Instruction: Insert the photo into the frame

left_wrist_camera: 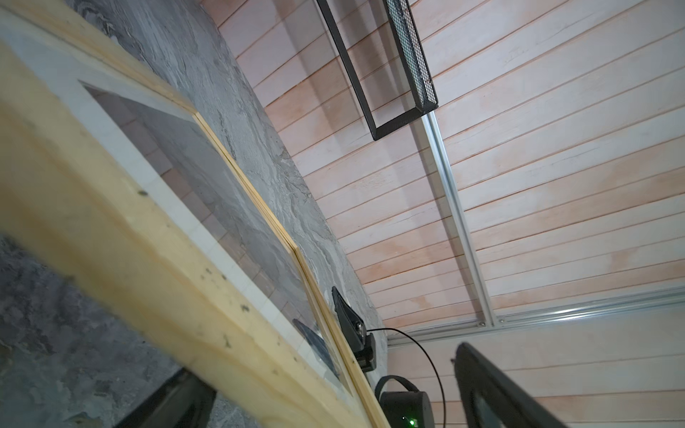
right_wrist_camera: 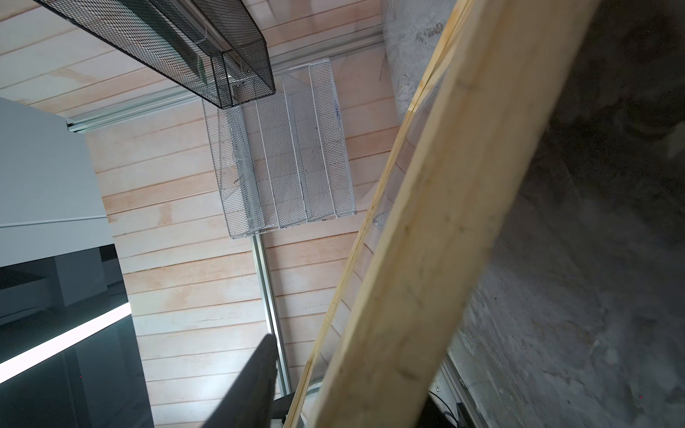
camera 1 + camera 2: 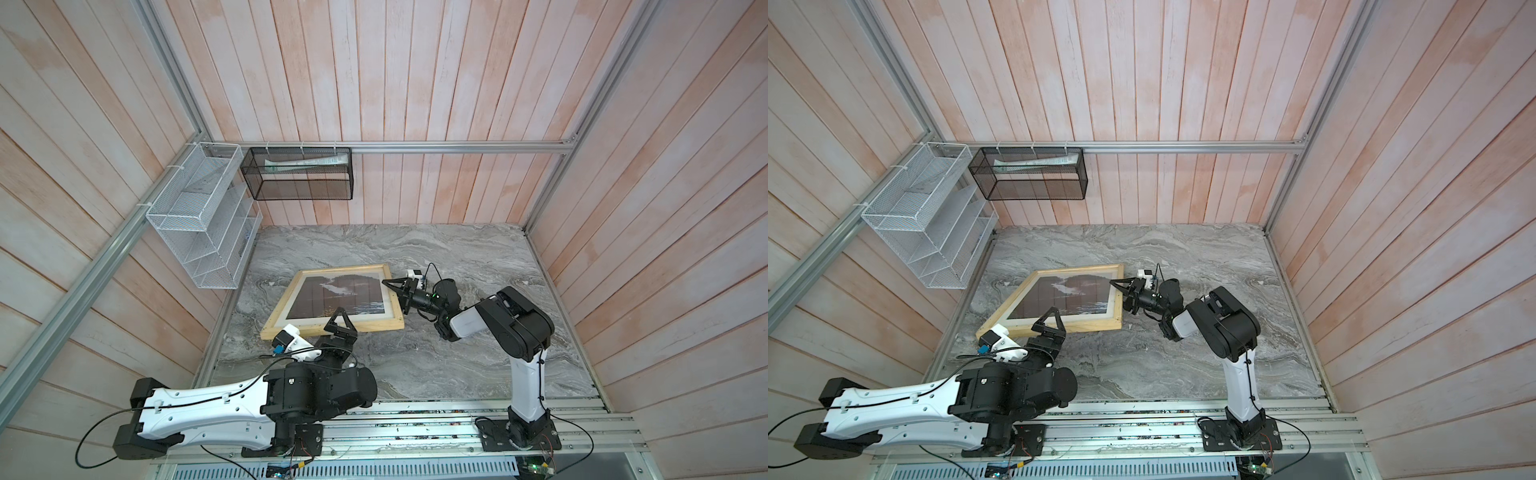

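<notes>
The pale wooden frame (image 3: 374, 325) (image 3: 1092, 326) is tilted up above the marble table, left of centre. Inside it shows the photo (image 3: 336, 297) (image 3: 1067, 297), dark hills with a white streak and a pale border around it. My left gripper (image 3: 338, 321) (image 3: 1050, 319) is open at the frame's front rail (image 1: 122, 229); one finger (image 1: 493, 389) stands well clear of the wood and the other sits behind it. My right gripper (image 3: 395, 297) (image 3: 1121, 295) straddles the right rail (image 2: 444, 222), jaws apart. One finger (image 2: 255, 381) has a gap to the wood and the other is hidden.
A white wire rack (image 3: 199, 216) hangs on the left wall, near the frame's far left corner. A black mesh basket (image 3: 299, 174) holding a rolled sheet hangs on the back wall. Bare marble table (image 3: 457, 270) stretches to the right and front. Aluminium rails (image 3: 415, 419) run along the front edge.
</notes>
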`<control>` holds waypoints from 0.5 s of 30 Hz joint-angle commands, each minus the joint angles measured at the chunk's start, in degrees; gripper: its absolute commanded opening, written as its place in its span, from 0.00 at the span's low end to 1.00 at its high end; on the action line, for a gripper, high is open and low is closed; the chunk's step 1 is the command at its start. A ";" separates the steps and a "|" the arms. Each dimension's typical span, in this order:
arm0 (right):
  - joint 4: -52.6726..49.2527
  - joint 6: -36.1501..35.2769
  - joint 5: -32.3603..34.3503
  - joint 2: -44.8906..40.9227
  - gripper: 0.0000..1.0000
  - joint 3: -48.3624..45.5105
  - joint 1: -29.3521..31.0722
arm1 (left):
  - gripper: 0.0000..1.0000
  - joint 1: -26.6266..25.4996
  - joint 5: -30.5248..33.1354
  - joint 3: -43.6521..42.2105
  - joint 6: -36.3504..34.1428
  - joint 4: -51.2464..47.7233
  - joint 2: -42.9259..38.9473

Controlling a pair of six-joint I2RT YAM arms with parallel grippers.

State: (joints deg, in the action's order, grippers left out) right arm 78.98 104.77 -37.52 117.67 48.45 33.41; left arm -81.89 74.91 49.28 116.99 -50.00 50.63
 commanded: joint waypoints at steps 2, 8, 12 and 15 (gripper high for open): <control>3.19 -3.65 -0.58 -1.31 0.44 2.85 -0.75 | 1.00 2.24 -5.19 -6.03 -15.44 22.66 -5.05; 1.49 -5.35 -1.83 -1.04 0.44 2.44 -1.93 | 1.00 4.98 -10.38 -8.96 -24.47 32.07 -7.51; 1.06 -6.36 -3.66 -0.49 0.44 2.09 -3.32 | 1.00 5.60 -11.69 -6.04 -28.25 31.55 -5.92; 0.26 -7.79 -5.48 -0.26 0.44 1.79 -4.69 | 1.00 6.24 -12.48 -4.47 -30.88 31.54 -5.19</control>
State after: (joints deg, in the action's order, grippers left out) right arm 75.42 99.22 -40.36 117.80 49.43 29.91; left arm -76.29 64.25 42.50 91.79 -20.29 45.12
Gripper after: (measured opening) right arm 0.437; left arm 0.998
